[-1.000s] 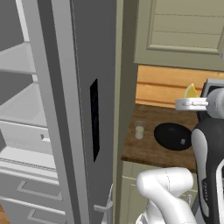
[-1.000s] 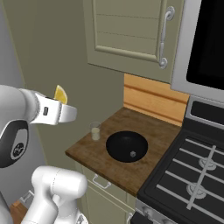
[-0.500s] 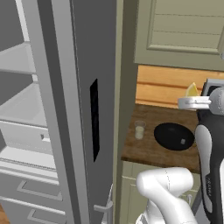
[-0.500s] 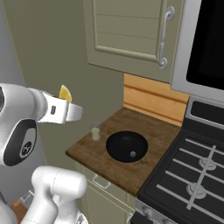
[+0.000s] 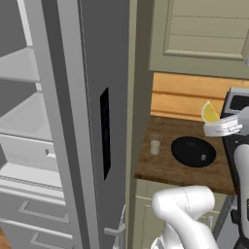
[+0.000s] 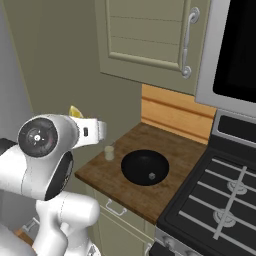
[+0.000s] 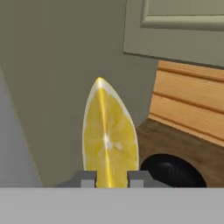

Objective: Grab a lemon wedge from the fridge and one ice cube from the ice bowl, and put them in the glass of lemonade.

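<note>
Pincer (image 7: 112, 178) clamped on the lemon wedge (image 7: 109, 133) (cut face upright), to be carried level until directly above the glass of lemonade (image 5: 155, 144), below and ahead, beside the ice bowl (image 5: 193, 151).

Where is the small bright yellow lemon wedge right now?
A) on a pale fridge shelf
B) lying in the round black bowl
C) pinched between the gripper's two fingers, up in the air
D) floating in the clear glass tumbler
C: the hand view shows the small bright yellow lemon wedge standing between the two tips of the gripper, held above the wooden counter.
</note>
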